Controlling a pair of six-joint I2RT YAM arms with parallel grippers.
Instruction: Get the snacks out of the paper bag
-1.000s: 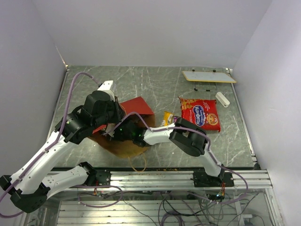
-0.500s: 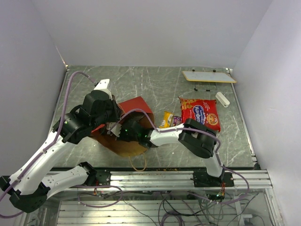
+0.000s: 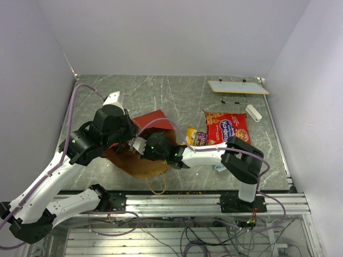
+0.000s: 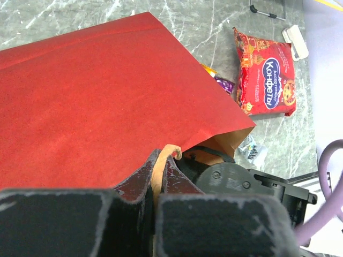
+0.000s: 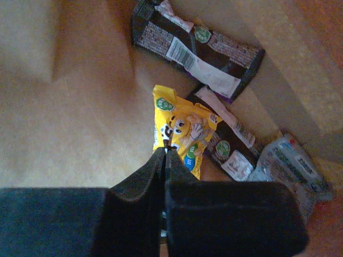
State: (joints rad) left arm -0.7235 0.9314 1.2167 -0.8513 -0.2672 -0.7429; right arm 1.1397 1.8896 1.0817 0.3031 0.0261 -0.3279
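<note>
– Marble table (image 3: 177, 99) from above: where is the bag?
– Bag (image 3: 155, 119) lies flat at the near left, red side up, brown inside showing at its near end. My left arm (image 3: 59, 168) and right arm (image 3: 206, 155) meet at that end. Out on the table to the right lie the red packet (image 3: 228, 128) and, just beside it, the orange packet (image 3: 190, 134). Board (image 3: 237, 87) and cylinder (image 3: 253, 113) sit at the far right.
– Left wrist?
– My left gripper (image 4: 162, 158) is clamped on a tan strip at the bag's mouth; rim or handle, I cannot tell. My right arm's black wrist fills the mouth just beyond. 1 silvery wrapper (image 4: 251, 150) lies on the table past it.
– Right wrist?
– Kraft paper all around: I am inside the bag. My right gripper (image 5: 164, 154) has its fingers together, tips at the edge of a yellow packet (image 5: 179, 134). Whether foil is caught between them I cannot tell. 2 dark wrappers (image 5: 195, 51) and 1 pale pouch (image 5: 289, 166) lie beside it.
</note>
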